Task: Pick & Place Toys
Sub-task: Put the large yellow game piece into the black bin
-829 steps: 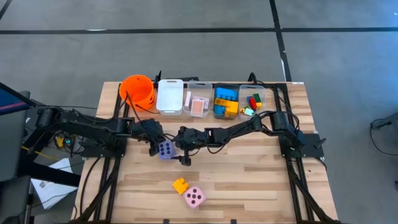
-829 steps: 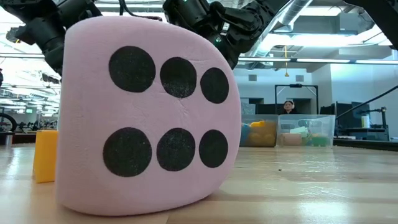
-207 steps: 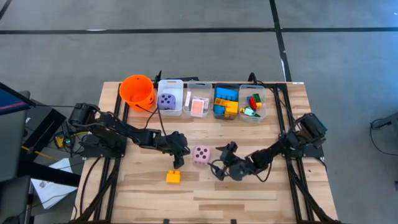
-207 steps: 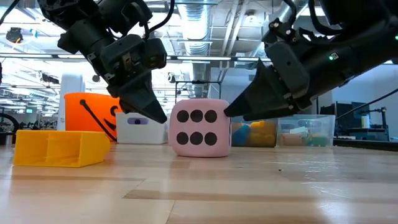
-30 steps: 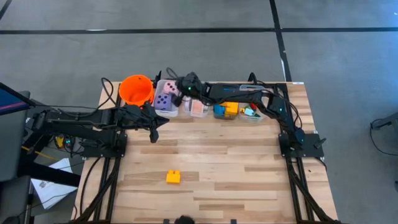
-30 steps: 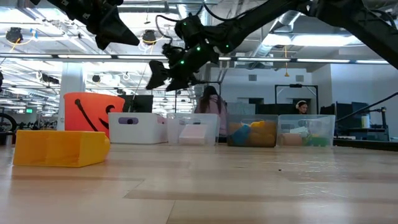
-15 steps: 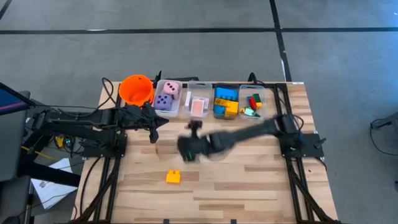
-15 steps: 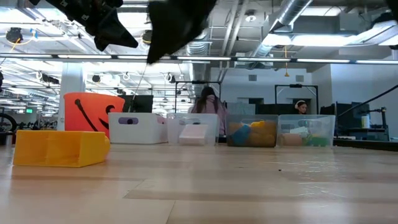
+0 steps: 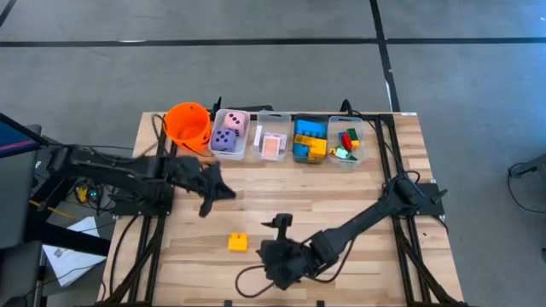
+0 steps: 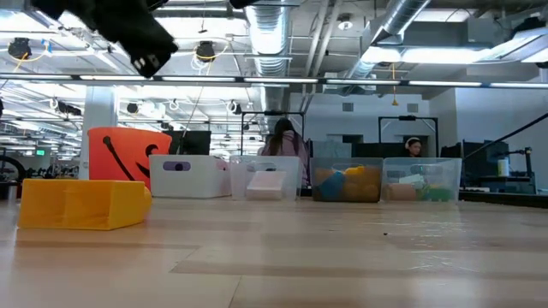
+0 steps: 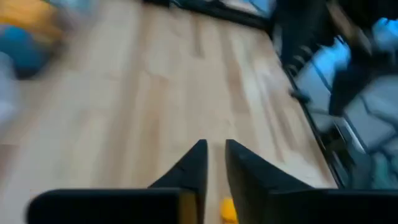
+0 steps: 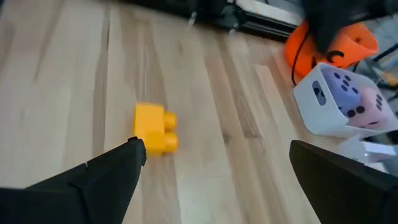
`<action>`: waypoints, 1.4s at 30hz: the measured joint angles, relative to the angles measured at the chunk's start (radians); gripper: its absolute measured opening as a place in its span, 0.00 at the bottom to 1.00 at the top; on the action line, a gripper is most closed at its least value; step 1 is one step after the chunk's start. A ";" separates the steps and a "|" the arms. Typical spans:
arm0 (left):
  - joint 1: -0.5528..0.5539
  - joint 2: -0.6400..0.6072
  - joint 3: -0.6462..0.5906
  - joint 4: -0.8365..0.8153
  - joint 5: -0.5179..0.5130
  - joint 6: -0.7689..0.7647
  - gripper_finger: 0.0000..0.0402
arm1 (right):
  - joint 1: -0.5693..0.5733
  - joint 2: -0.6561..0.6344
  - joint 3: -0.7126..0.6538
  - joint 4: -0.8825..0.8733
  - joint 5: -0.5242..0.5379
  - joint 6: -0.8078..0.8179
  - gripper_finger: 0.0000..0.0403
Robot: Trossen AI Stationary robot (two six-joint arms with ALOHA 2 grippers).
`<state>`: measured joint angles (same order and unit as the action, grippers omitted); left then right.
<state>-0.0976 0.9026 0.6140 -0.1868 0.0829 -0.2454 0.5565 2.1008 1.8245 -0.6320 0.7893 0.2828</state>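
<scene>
A yellow brick [image 9: 238, 243] lies flat on the table near the front edge; it also shows in the low view [image 10: 81, 204] and the right wrist view [image 12: 154, 135]. My right gripper [image 9: 271, 254] hovers wide open just to the brick's right, its fingers [image 12: 112, 168] spread with nothing between them. My left gripper [image 9: 217, 194] hangs over the table's left-middle, its fingers [image 11: 200, 163] a narrow gap apart and holding nothing. A pink die [image 9: 236, 124] and a purple die [image 9: 223, 139] rest in the white bin [image 9: 242, 149].
Along the far edge stand an orange bucket [image 9: 188, 124], the white bin, a clear bin with cards [image 9: 273, 143], a bin of blue and yellow bricks [image 9: 310, 141] and a bin of red and green bricks [image 9: 345, 141]. Bare wood lies between the bins and the brick.
My right gripper has swept fast from above the white bin at the far edge across the table to the near edge, ending beside the yellow brick, still wide open. My left gripper has shifted a little toward the near edge and tipped downward.
</scene>
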 joint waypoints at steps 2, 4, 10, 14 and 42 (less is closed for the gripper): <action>-0.056 0.045 -0.042 0.090 0.016 -0.008 0.18 | -0.001 -0.003 -0.010 0.017 0.006 0.052 0.98; -0.114 0.099 -0.076 0.198 0.021 -0.049 0.25 | -0.002 0.000 -0.014 0.014 0.018 0.092 0.98; -0.260 0.278 -0.093 0.384 0.022 -0.099 0.51 | -0.002 -0.001 -0.014 0.012 0.023 0.134 0.98; -0.309 0.359 -0.093 0.458 0.021 -0.090 0.66 | -0.002 -0.001 -0.015 0.020 0.024 0.130 0.98; -0.362 0.597 -0.093 0.406 -0.222 -0.045 0.77 | -0.031 -0.001 -0.015 0.019 0.021 0.129 0.98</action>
<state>-0.4595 1.4993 0.5213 0.2194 -0.1387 -0.2908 0.5251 2.1000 1.8099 -0.6132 0.8099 0.4116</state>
